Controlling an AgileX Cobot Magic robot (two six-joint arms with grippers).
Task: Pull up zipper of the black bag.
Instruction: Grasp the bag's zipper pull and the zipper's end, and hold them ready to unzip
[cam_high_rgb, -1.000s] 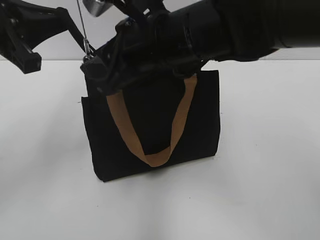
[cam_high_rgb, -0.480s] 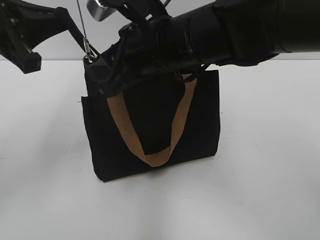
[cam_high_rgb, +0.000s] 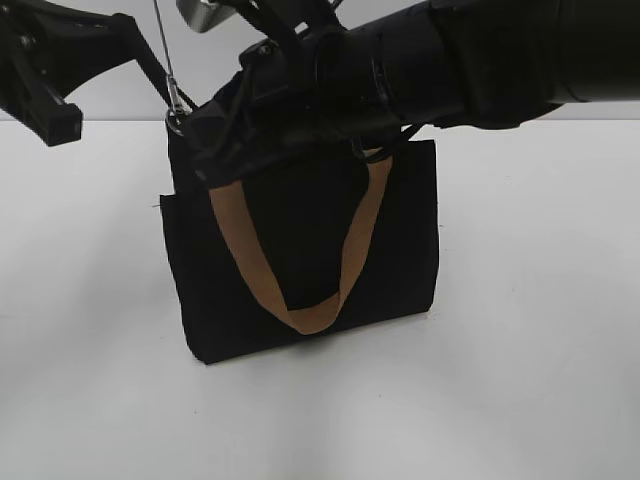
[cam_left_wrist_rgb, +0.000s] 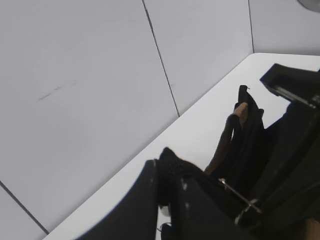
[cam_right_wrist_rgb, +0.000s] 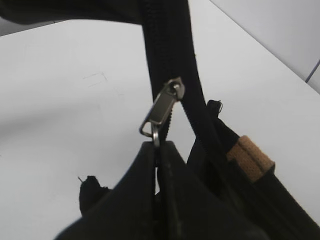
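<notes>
- The right gripper (cam_right_wrist_rgb: 157, 146) is finishing its close: over the last second its fingers have come together, and in the right wrist view they are now clamped on the lower end of the silver pull tab (cam_right_wrist_rgb: 161, 107).
- I am reading this as the grasp being made; the pull along the zipper (cam_right_wrist_rgb: 167, 55) can begin, though how firm the pinch is I cannot judge.
- In the exterior view the right arm has barely moved, crossing over the bag's top left corner.
- The black bag (cam_high_rgb: 400, 240) is standing upright on the white table (cam_high_rgb: 540, 380), unmoved, with the zipper line along its top edge hidden behind the arm in that view.
- The left gripper (cam_left_wrist_rgb: 167, 197) is staying nearly shut; its dark fingers appear pinched on black fabric at the bag's end, but I cannot tell for certain what is between them.
- A tan strap handle (cam_high_rgb: 300, 310) is hanging down the front panel, clear of the zip.
- A second strap (cam_right_wrist_rgb: 250, 157) is lying just beside the zip track, past the slider; I am watching that it does not snag.
- A thin wire with a metal clip (cam_high_rgb: 175, 95) is sitting near the bag's left corner.
</notes>
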